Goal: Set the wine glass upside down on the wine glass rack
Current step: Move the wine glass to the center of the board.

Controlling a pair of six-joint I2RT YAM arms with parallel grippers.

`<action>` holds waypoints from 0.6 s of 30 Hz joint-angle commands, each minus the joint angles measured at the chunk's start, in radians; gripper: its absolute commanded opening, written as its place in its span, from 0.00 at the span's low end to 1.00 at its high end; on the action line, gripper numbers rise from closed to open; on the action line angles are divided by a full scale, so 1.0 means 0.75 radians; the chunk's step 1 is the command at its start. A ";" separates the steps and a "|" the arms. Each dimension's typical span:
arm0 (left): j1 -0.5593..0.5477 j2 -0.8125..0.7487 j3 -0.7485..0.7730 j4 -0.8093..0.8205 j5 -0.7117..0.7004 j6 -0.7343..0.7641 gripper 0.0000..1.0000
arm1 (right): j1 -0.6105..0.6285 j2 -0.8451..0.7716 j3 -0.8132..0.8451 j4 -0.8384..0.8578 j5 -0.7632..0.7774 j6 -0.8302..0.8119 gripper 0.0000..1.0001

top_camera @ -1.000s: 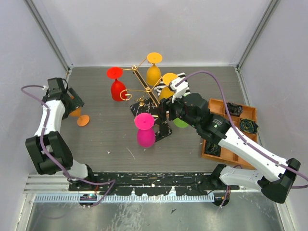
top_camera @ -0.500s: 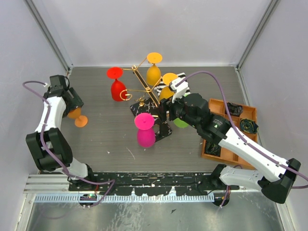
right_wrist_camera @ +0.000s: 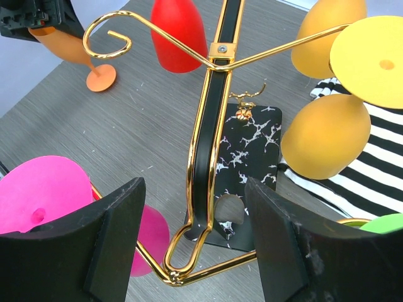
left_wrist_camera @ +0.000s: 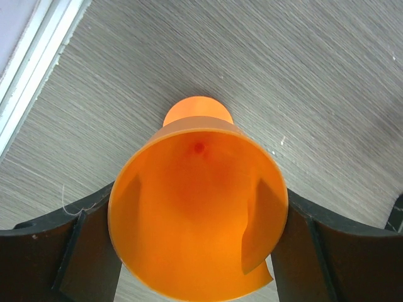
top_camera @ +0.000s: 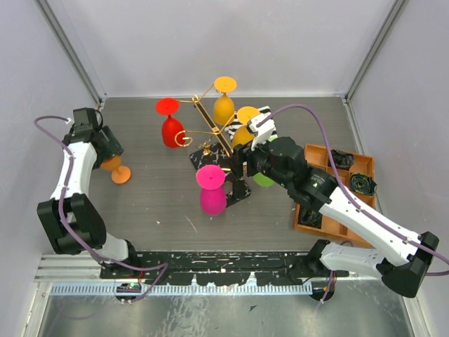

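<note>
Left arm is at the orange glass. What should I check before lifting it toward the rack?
1. Orange glass sits between the left pincer jaws: ok.
2. Grip on its bowl firm: cannot tell.
3. Rack has an empty curled arm: ok.
4. Right pincer open and empty: ok.
5. Right pincer clear of the rack: not ok, it hovers right beside it.

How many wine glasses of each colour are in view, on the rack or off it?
Red glass: 1
Yellow glasses: 2
Pink glass: 1
Green glass, mostly hidden under the right arm: 1
Orange glass: 1
Total: 6
</note>
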State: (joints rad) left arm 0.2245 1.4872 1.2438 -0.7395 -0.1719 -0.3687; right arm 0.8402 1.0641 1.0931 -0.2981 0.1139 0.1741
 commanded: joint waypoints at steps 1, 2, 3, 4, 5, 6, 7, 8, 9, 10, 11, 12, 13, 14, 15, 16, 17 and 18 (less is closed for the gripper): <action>-0.064 -0.103 -0.009 -0.054 0.045 0.022 0.84 | -0.004 -0.005 -0.044 -0.115 0.002 0.038 0.70; -0.086 -0.127 -0.021 -0.054 0.044 0.024 0.84 | -0.005 -0.005 -0.043 -0.117 0.005 0.038 0.70; -0.103 -0.158 -0.038 -0.049 0.047 0.023 0.84 | -0.005 -0.002 -0.044 -0.114 0.007 0.038 0.70; -0.117 -0.184 -0.051 -0.044 0.049 0.022 0.84 | -0.007 -0.003 -0.043 -0.115 0.008 0.038 0.70; -0.129 -0.206 -0.059 -0.048 0.055 0.021 0.84 | -0.006 -0.002 -0.043 -0.115 0.008 0.038 0.70; -0.140 -0.227 -0.063 -0.062 0.065 0.021 0.84 | -0.006 0.000 -0.042 -0.115 0.009 0.037 0.71; -0.150 -0.245 -0.072 -0.080 0.075 0.018 0.84 | -0.007 -0.001 -0.042 -0.115 0.011 0.035 0.70; -0.165 -0.264 -0.085 -0.081 0.088 0.018 0.84 | -0.007 -0.002 -0.043 -0.116 0.012 0.037 0.70; -0.184 -0.277 -0.096 -0.088 0.096 0.014 0.84 | -0.007 -0.003 -0.043 -0.115 0.013 0.038 0.70; -0.211 -0.302 -0.112 -0.093 0.097 0.013 0.84 | -0.007 -0.002 -0.042 -0.115 0.015 0.037 0.70; -0.237 -0.334 -0.124 -0.101 0.092 0.013 0.84 | -0.006 0.000 -0.042 -0.115 0.016 0.037 0.71; -0.266 -0.350 -0.129 -0.107 0.092 0.009 0.84 | -0.006 -0.001 -0.044 -0.115 0.016 0.037 0.70; -0.301 -0.370 -0.136 -0.135 0.088 0.003 0.84 | -0.007 0.002 -0.043 -0.115 0.018 0.036 0.70; -0.337 -0.386 -0.143 -0.149 0.076 -0.003 0.84 | -0.006 0.002 -0.043 -0.116 0.020 0.036 0.70; -0.381 -0.403 -0.149 -0.162 0.062 -0.008 0.84 | -0.005 0.003 -0.041 -0.114 0.021 0.034 0.70; -0.419 -0.419 -0.154 -0.178 0.048 -0.015 0.84 | -0.006 0.004 -0.042 -0.115 0.023 0.034 0.71; -0.454 -0.432 -0.158 -0.195 0.042 -0.020 0.84 | -0.006 0.003 -0.041 -0.114 0.025 0.034 0.70; -0.486 -0.449 -0.162 -0.214 0.043 -0.028 0.84 | -0.005 0.003 -0.041 -0.114 0.027 0.033 0.71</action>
State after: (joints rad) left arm -0.0574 1.2030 1.1416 -0.8356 -0.1284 -0.3717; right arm 0.8402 1.0641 1.0878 -0.2878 0.1188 0.1749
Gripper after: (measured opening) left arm 0.843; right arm 0.703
